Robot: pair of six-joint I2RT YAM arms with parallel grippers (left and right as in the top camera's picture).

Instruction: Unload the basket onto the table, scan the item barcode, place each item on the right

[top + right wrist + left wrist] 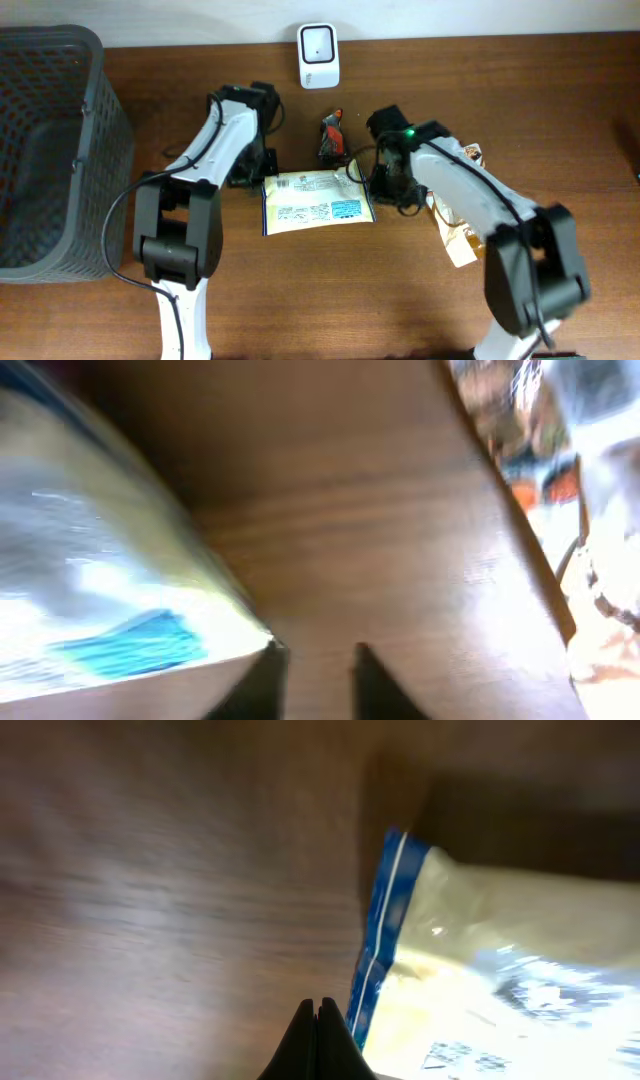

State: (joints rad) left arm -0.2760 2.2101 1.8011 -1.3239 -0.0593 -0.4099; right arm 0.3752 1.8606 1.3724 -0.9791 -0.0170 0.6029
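A flat, pale-yellow packet (317, 200) with a blue edge is laid printed side up in the middle of the wooden table (560, 100). The white barcode scanner (318, 56) is placed at the far edge, well apart from it.

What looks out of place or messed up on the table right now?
Nothing looks spilled or damaged. The yellow pouch lies flat, slightly crooked, mid-table. Crinkled snack wrappers sit partly under the right arm, loosely piled rather than laid out.
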